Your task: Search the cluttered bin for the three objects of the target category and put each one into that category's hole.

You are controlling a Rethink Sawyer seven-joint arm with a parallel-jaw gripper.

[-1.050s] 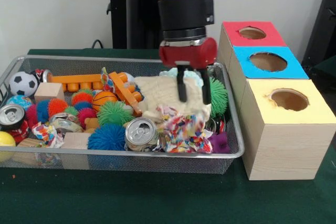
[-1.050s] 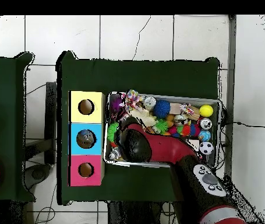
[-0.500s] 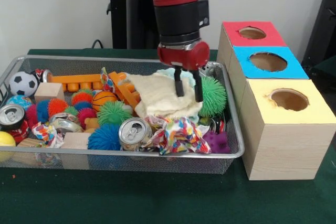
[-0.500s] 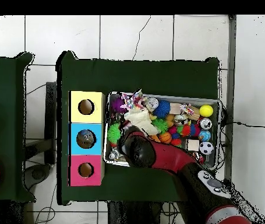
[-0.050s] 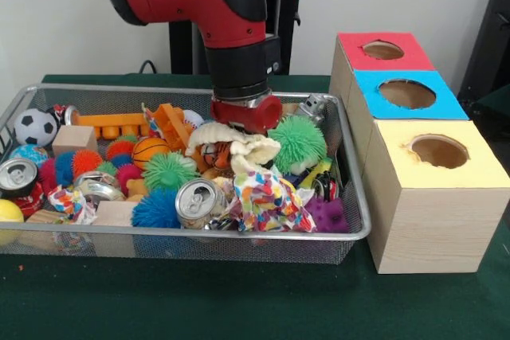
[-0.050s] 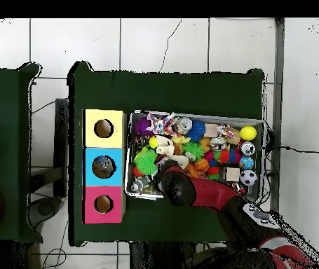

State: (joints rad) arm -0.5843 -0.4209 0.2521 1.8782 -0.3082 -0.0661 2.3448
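Note:
My gripper (image 5: 242, 122) is low in the wire bin (image 5: 199, 232), right of its middle, pressed into a bunched cream cloth (image 5: 259, 147) that hides its tip. A multicoloured cloth (image 5: 267, 195) lies just in front of it, and a green spiky ball (image 5: 298, 142) rests to its right. Three boxes stand right of the bin, with a hole in the red top (image 5: 383, 50), the blue top (image 5: 407, 93) and the yellow top (image 5: 439, 151). From overhead, the gripper (image 6: 170, 171) is near the bin's box-side end, by the green ball (image 6: 146, 162).
The bin also holds crushed cans (image 5: 195, 201), spiky balls (image 5: 155, 208), a basketball (image 5: 150, 150), a soccer ball (image 5: 35, 126), wooden blocks (image 5: 74, 139), an orange plastic toy (image 5: 170, 123) and a purple toy (image 5: 328, 214). Green cloth covers the table (image 5: 239, 300).
The arm has swung left in the front view and sunk lower into the bin. The cream cloth has bunched up around the gripper, and the green ball and orange toy have shifted left.

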